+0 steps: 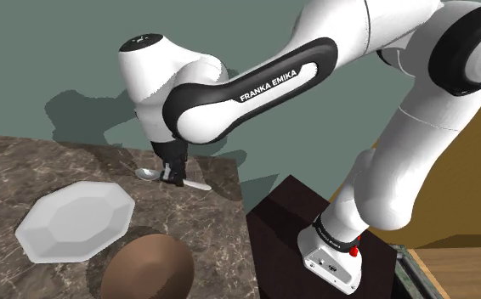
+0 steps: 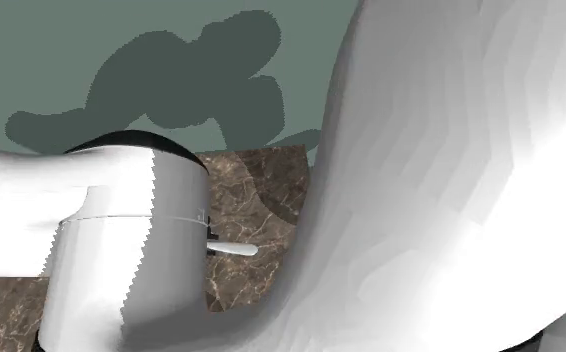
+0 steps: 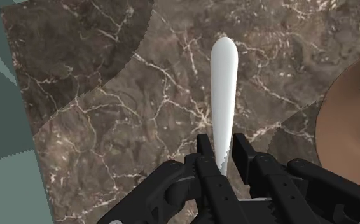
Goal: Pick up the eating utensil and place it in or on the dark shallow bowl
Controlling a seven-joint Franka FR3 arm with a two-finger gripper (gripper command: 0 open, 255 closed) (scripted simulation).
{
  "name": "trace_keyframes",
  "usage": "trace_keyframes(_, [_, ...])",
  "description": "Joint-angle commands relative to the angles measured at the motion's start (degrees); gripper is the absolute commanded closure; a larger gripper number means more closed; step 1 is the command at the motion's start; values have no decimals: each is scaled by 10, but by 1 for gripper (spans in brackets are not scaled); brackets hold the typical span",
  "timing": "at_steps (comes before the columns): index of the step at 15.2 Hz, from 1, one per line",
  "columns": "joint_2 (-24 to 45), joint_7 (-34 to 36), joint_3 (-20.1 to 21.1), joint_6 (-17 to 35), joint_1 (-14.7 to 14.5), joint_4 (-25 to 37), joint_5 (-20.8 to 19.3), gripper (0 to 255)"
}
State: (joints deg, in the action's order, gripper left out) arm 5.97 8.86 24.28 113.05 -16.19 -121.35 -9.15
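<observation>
- The spoon (image 3: 224,89) is partly hidden. In the wrist view its bowl end is lost behind the gripper (image 3: 224,149), and the long handle runs out from between the fingers.
- In the second exterior view the white arm (image 2: 451,150) covers most of the scene, and the handle's tip pokes out beside the wrist.
- The black fingers (image 3: 205,153) are open around the handle, one on each side.
- The spoon is at the far part of the counter (image 1: 26,161), but whether it rests on the surface or sits just off it is hard to tell.
- The brown bowl (image 1: 148,267) is round and smooth. It sits near, well apart from the spoon, and is cut off by the shoulder view's bottom edge.
- To its left is a white plate (image 1: 76,219), eight-sided and faceted.
- The counter is dark brown marble with pale veins.
- The spoon is plain white, with a smooth, round-ended handle.
</observation>
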Motion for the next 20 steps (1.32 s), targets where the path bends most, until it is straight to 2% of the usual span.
trace_keyframes(1, [-3,24,13,-6,-14,1,7,255])
trace_keyframes(7, [10,102,52,-20,-61,18,20,255])
trace_keyframes(14, [51,200,92,-41,-120,68,19,255])
trace_keyframes(20, [78,212,87,-1,-125,49,3,255])
